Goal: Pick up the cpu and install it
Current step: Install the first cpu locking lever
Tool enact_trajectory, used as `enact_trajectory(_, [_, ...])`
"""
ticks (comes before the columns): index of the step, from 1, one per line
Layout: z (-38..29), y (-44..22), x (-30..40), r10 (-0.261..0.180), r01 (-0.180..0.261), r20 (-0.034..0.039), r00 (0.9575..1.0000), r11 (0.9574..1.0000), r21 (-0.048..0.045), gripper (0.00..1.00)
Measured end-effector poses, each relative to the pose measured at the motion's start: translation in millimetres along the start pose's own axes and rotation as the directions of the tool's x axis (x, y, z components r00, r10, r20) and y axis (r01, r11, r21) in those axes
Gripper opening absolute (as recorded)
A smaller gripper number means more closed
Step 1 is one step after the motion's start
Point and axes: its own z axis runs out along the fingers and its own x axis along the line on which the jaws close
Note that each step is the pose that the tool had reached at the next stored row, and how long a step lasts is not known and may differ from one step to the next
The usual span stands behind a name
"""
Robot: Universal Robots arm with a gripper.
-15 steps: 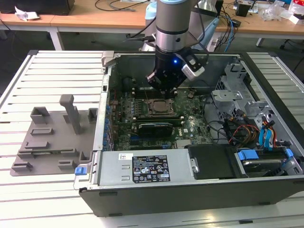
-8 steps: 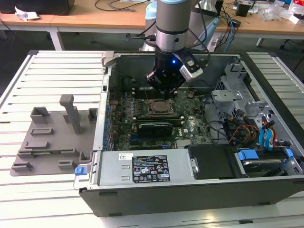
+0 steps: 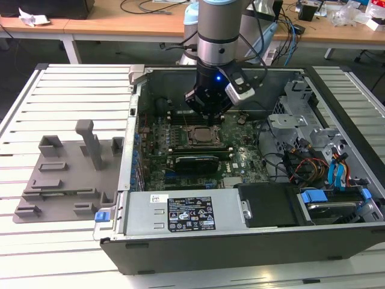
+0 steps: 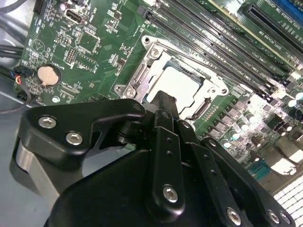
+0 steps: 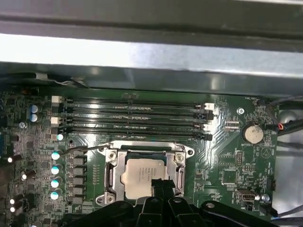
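The cpu (image 5: 140, 171), a flat square chip with a silver top, lies inside the metal-framed socket (image 5: 111, 166) on the green motherboard; it also shows as the pale cpu (image 4: 176, 83) in the second wrist view. My gripper (image 5: 161, 185) hangs just above the socket's edge, shut, with nothing between its black tips. In the exterior view the gripper (image 3: 207, 122) reaches down into the open computer case (image 3: 138, 198), right over the socket (image 3: 201, 136), and hides part of it. The gripper (image 4: 165, 100) tip covers one corner of the cpu.
Long memory slots (image 5: 132, 117) run beside the socket, and a coin battery (image 5: 252, 133) sits near them. A grey plastic fixture tray (image 3: 66, 174) lies on the slatted table at the exterior view's left. Drive cages and cables (image 3: 307, 144) crowd the case at the exterior view's right.
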Motion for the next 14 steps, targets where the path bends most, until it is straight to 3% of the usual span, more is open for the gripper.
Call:
enact_trajectory(3, [0.0,0.0,0.0,0.031,-0.031,-0.001,0.9995,0.9995,0.0012,0.11])
enact_trajectory(7, [0.0,0.0,-0.1,0.034,-0.034,-0.0015,0.9994,0.9994,0.0013,0.11])
enact_trajectory(8, [0.1,0.1,-0.5,0.033,-0.033,-0.0042,0.9994,0.9994,0.0012,0.11])
enact_trajectory(9, [0.2,0.0,-1.4,0.033,-0.033,-0.0234,0.9992,0.9995,0.0015,0.11])
enact_trajectory(10, [0.2,-0.1,-1.9,0.032,-0.032,-0.0322,0.999,0.9995,0.0016,0.11])
enact_trajectory(14, [0.3,0.0,-2.0,0.003,-0.003,-0.0314,0.9995,1.0,0.0002,0.11])
